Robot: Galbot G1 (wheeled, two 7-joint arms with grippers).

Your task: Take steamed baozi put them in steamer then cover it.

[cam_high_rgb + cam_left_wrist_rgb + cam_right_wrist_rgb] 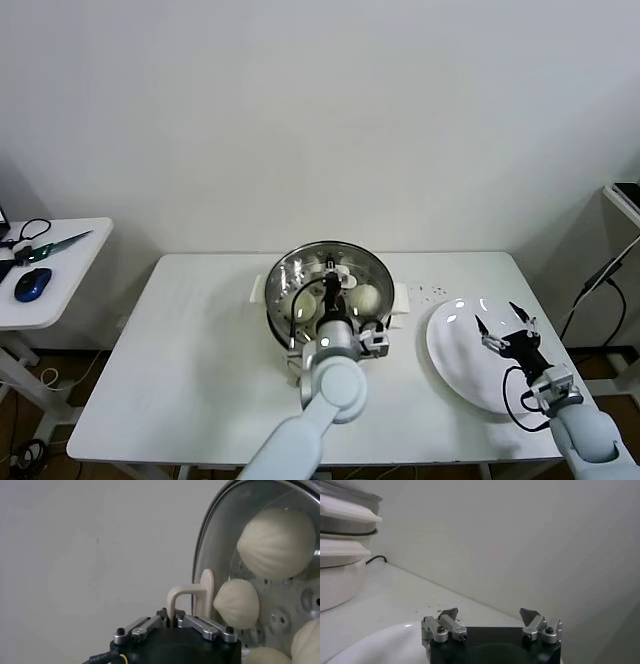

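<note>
The steamer (277,308) stands at the table's middle back, on its white base (337,575). The clear glass cover (350,258) lies on it. My left gripper (331,294) is shut on the cover's white handle (192,592), its jaws pinched tight on the handle's leg (171,617). Through the glass (220,545) I see steamed baozi inside: one large in view (277,542), one by the handle (237,602), more at the edge. My right gripper (505,322) hovers open and empty over the white plate (460,365), its fingers (447,617) wide apart.
The empty white plate (380,645) sits right of the steamer near the table's right edge. A small side table (60,270) at far left holds a blue mouse (33,284) and cables. A stand (625,200) rises at far right.
</note>
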